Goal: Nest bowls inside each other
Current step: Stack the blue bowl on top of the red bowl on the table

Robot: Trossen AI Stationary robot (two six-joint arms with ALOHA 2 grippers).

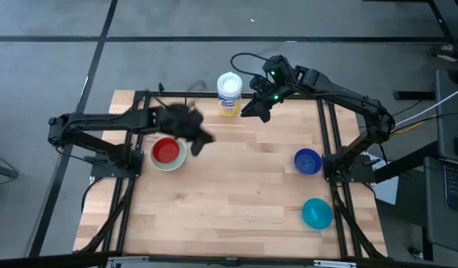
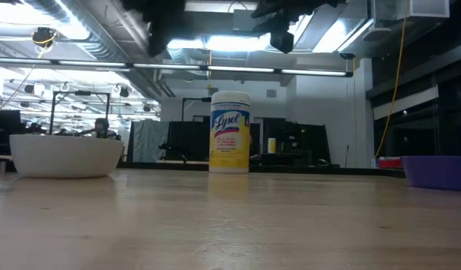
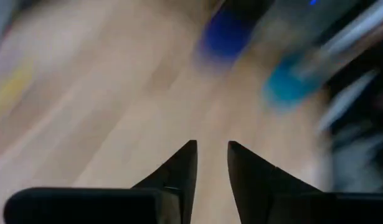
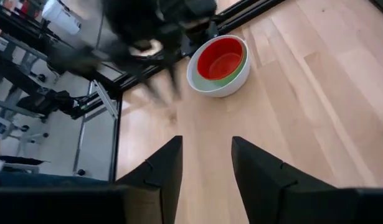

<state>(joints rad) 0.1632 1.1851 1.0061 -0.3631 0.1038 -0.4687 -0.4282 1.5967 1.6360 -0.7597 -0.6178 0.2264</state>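
Note:
At the table's left a white bowl stands on its base, with a green bowl nested in it and a red bowl nested in the green one. The dark blue bowl and the teal bowl stand apart on their bases at the right. My left gripper hangs blurred just to the right of the stacked bowls, above the table, open with a narrow gap and nothing between its fingers. My right gripper is raised over the far middle, open and empty.
A white-lidded canister with a yellow label stands upright at the far edge, just left of my right gripper. Bare wood lies across the table's middle and near side. Black frame rails run along both sides.

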